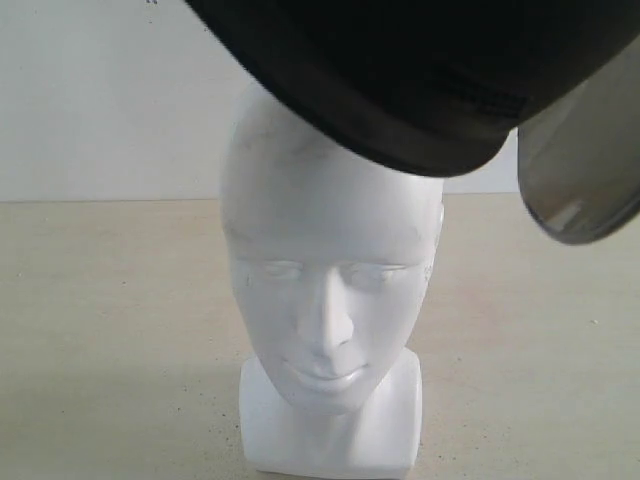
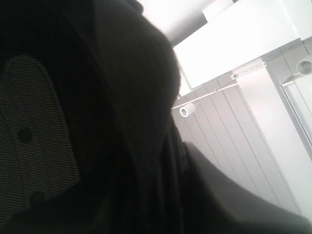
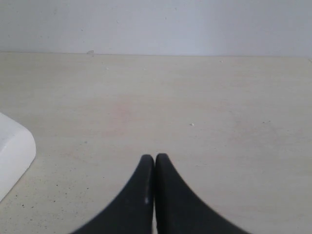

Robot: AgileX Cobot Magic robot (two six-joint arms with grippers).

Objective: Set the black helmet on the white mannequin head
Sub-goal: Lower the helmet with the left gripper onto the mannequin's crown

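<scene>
The black helmet (image 1: 400, 90) is hanging tilted at the top of the exterior view. Its lower rim is touching or barely clearing the right side of the white mannequin head (image 1: 325, 280) at the crown, and its smoky visor (image 1: 585, 180) is drooping further right, beside the head rather than over the face. The head is standing upright on its neck base (image 1: 330, 435) at the near middle of the table (image 1: 90, 330). The helmet's dark mesh lining (image 2: 34, 141) is filling the left wrist view, so whether the left gripper is pinching the shell cannot be told. The right gripper (image 3: 155, 163) is hovering over bare table, its fingers pressed together on nothing. Because the helmet is sitting off-centre and canted, lowering it now could be catching the rim on the crown. That could tip the unsteadied head or let the helmet slide off to the right.
</scene>
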